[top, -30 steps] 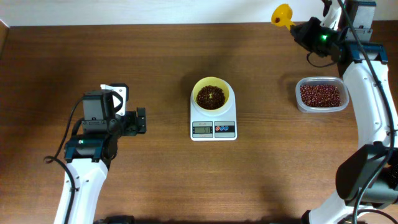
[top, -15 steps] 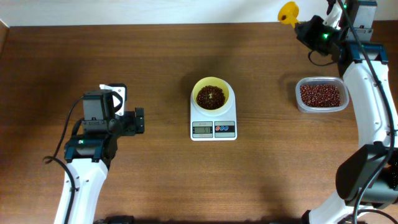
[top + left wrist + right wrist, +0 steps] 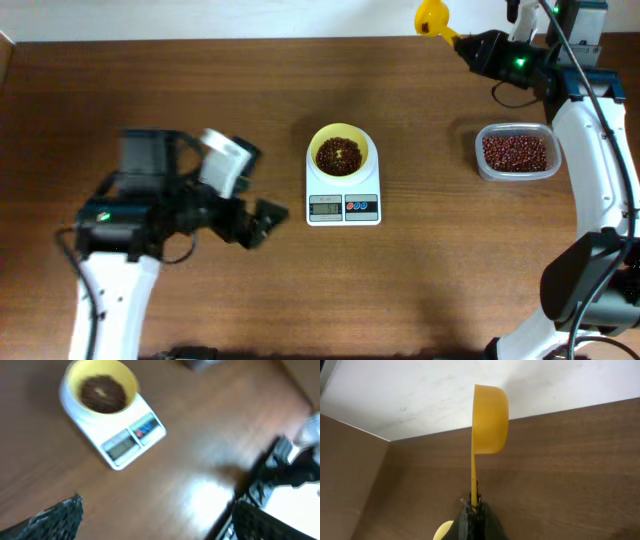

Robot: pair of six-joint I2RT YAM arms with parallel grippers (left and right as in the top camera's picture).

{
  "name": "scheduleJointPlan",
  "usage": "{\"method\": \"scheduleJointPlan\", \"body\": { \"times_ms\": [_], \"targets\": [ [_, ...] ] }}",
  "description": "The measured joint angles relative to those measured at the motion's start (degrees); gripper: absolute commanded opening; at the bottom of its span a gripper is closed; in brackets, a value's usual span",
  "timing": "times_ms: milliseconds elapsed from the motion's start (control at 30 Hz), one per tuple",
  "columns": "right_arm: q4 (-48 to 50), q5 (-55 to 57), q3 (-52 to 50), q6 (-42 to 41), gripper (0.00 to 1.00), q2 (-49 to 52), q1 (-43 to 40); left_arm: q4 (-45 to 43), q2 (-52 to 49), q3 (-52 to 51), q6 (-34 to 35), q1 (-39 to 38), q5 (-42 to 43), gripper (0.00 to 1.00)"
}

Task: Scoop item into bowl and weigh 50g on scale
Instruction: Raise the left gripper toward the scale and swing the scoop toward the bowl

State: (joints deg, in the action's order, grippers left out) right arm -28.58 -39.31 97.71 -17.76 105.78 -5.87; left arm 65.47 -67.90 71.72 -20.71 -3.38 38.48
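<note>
The pale yellow bowl (image 3: 339, 134) stands on the white scale (image 3: 343, 208) at the table's middle and holds a heap of reddish-brown beans (image 3: 340, 157). More beans fill a clear container (image 3: 517, 153) at the right. My right gripper (image 3: 468, 44) is shut on the handle of an empty yellow scoop (image 3: 432, 16), high at the far edge. In the right wrist view the scoop (image 3: 490, 420) is on its side above the gripper (image 3: 474, 510). My left gripper (image 3: 265, 222) is open and empty, left of the scale. The left wrist view shows the bowl (image 3: 131, 380), beans (image 3: 103, 394), scale (image 3: 125, 442) and gripper (image 3: 155, 522).
The white wall runs along the table's far edge behind the scoop. A light strip and black arm hardware (image 3: 295, 465) show blurred at the right of the left wrist view. Bare brown table lies between the scale and the container.
My left arm has swung right and turned, bringing its open gripper near the scale's left side. My right gripper has moved the scoop a little to the left.
</note>
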Motion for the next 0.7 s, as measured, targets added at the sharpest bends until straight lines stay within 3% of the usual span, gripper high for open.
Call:
{"method": "scheduleJointPlan", "body": {
  "times_ms": [133,333,533,700],
  "targets": [
    [0.79,-2.95,0.00,0.09,0.04,0.00,0.00,-1.05,-2.62,0.00,-1.14,-8.96,-11.80,0.99],
    [0.76,-6.16,0.00,0.17,0.04,0.00,0.00,-8.35,-2.62,-0.02,2.25,-9.33,-24.13,0.99],
    [-4.24,-8.17,0.02,9.03,0.04,0.00,2.16,-9.07,-2.97,-0.02,2.71,-9.31,-23.93,0.99],
    [-8.66,-4.68,0.04,16.09,0.04,0.00,6.01,-9.16,-10.16,-0.02,2.75,-7.28,-16.98,0.99]
  ]
}}
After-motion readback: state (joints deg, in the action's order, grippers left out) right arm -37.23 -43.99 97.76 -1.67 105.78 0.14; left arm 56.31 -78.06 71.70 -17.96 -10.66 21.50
